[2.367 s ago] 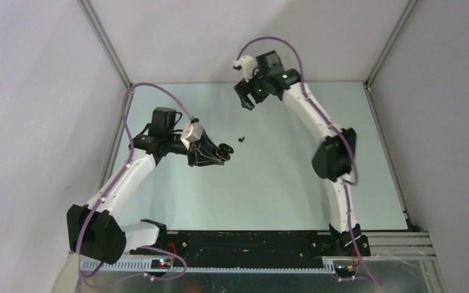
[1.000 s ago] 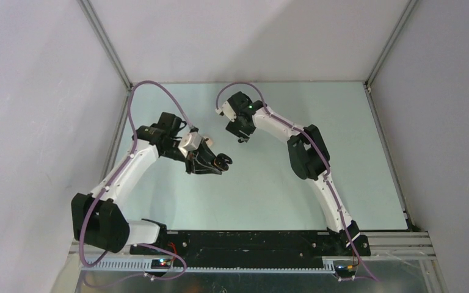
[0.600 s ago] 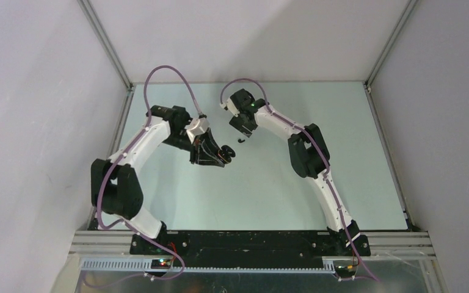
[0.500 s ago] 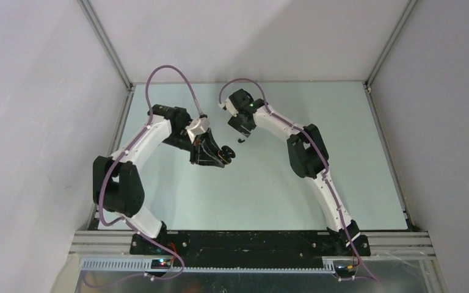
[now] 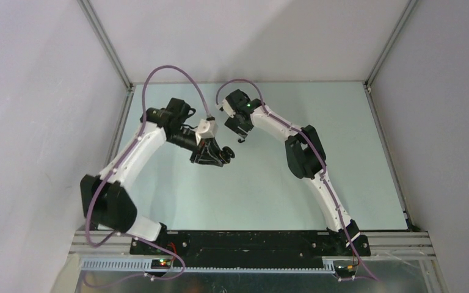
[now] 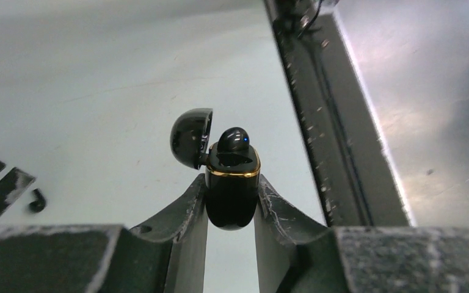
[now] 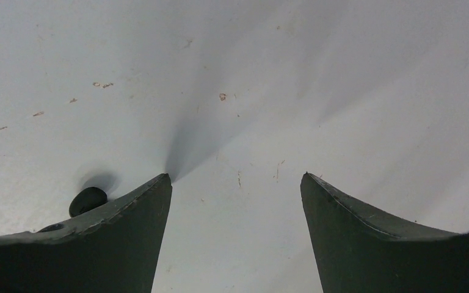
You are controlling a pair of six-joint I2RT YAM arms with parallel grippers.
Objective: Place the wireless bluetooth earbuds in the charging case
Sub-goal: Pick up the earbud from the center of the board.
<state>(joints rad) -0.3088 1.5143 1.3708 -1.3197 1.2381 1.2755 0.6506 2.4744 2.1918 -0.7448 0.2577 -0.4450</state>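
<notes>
1. the left gripper [image 6: 232, 183] was clenched on the charging case [image 6: 232, 204]. its two fingers [image 6: 180, 213] pressed the case's lower body from either side, and the case stood upright between their tips.
2. the case was glossy black with a thin gold rim around its mouth. its domed lid [image 6: 190, 137] hung open on a hinge, swung out to the left of the case as seen from the left wrist.
3. one black earbud, the seated earbud [image 6: 234, 139], sat in the case's mouth just beyond the fingertips. its rounded top stood proud of the gold rim, and a small blue glint showed on it.
4. the right gripper [image 7: 235, 178] was released, its fingers spread wide with only bare table [image 7: 317, 85] between them.
5. a second black earbud, the loose earbud [image 7: 87, 200], lay on the table just outside the right gripper's span. from the right wrist it sat beside the outer face of the left-hand finger and was partly hidden by it. whether the finger touched it could not be told.
6. from above, the loose earbud [image 5: 240, 140] lay just below the right gripper [image 5: 238, 127] and near the left gripper [image 5: 221, 155], between the two tools.
7. from the left wrist, the loose earbud [image 6: 36, 200] lay on the table to the lower left of the held case, well apart from it.
</notes>
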